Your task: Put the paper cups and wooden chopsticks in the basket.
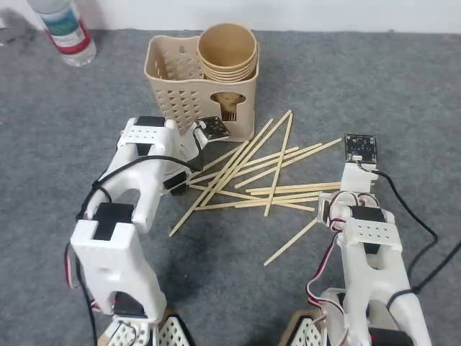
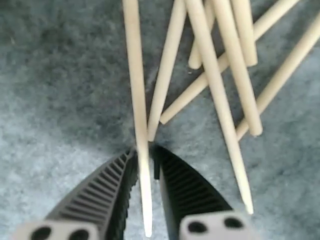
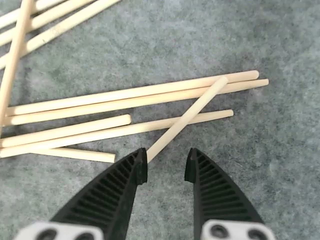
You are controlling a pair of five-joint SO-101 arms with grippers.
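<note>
On grey felt-like table cover (image 1: 403, 94), just in front of beige perforated plastic basket (image 1: 173, 94): loose heap of pale round wooden chopsticks (image 1: 252, 173), crossed and overlapping, none yet in the basket.

Inside basket, at one end: nested stack of brown paper cups (image 1: 227, 50), upright (that half of the job apparently done).

Left gripper (image 2: 146, 155): jaws drawn in to a stick's width, pinching a single chopstick (image 2: 137, 75) close to its near end, the rest running out into the heap.

Right gripper (image 3: 165, 167): jaws parted, nothing held, tips low over the end of a slanted chopstick (image 3: 187, 117) lying across several parallel ones.

Handling, by judgement: light, stiff, smooth – likely to roll, and to droop or swivel if held near a tip. Best hold: crosswise at mid-length, on a stretch clear of neighbours.
</note>
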